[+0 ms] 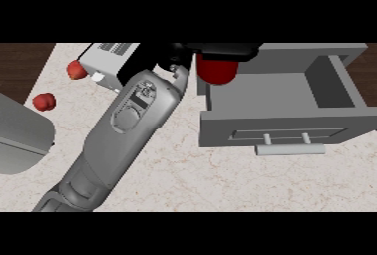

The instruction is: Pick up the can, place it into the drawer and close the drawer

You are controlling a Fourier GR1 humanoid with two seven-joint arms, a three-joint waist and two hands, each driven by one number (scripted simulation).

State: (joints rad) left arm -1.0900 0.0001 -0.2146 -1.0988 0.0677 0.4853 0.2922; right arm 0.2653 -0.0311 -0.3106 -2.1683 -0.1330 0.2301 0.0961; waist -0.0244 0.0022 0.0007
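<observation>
The left hand, fingers curled round the can, holds it over the far left corner of the open drawer. We judge the cavity lies just rightward and below.

One view on offer, the head view, and it's looking steeply down onto the table from over the robot's own side, which lies along the bottom of the frame. A grey forearm comes in at the lower left and runs up and away from the lens. It's close in. The open drawer takes up most of the right half, and the left robot hand, over the can, sits hard against the top edge, partly cropped.
</observation>
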